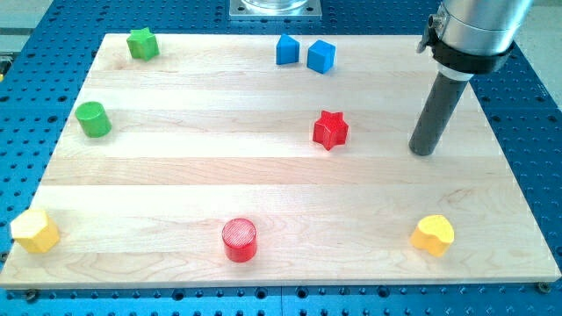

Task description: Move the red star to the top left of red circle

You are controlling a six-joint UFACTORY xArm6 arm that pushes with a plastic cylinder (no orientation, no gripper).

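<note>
Red star [330,130], my tip [423,151] rightward

Red star [330,130] upper-right of red circle [239,240]

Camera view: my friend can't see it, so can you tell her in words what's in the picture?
A dark rod's tip rests on a wooden board, to the right of a red star and apart from it. A red circle sits near the bottom edge, left of the star. Green, blue and yellow blocks sit around the edges.
</note>
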